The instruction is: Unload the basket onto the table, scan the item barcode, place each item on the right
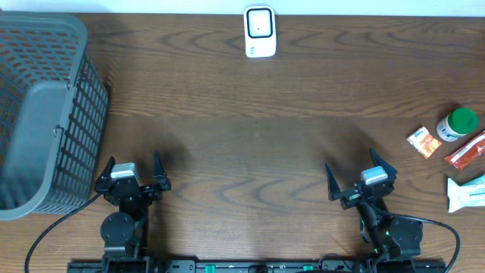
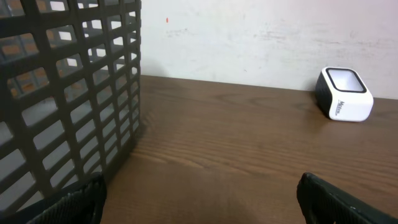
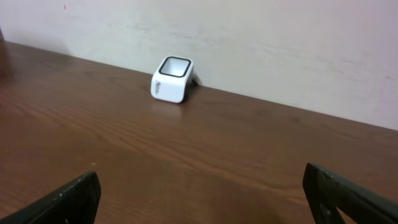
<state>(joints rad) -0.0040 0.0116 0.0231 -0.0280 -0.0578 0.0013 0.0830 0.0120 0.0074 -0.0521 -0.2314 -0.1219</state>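
The table carries three groups. The basket sits at your far left, the scanner stands at the far edge near the centre line, and the items lie in a cluster at the right edge.

Both arms are parked at the near edge. The left gripper and the right gripper are both released, with jaws spread wide and nothing between them.

Note the item cluster, largest first:
- white packet, long axis roughly left to right
- red sachet, long axis diagonal, rising toward the far right
- green-capped bottle, upright
- small orange packet, nearest the centre of the table

Every item lies to the right of the right gripper, well apart from the left gripper. Use the right arm for the pick. Neither wrist view shows the items. From the cluster, the scanner lies far and to the left.
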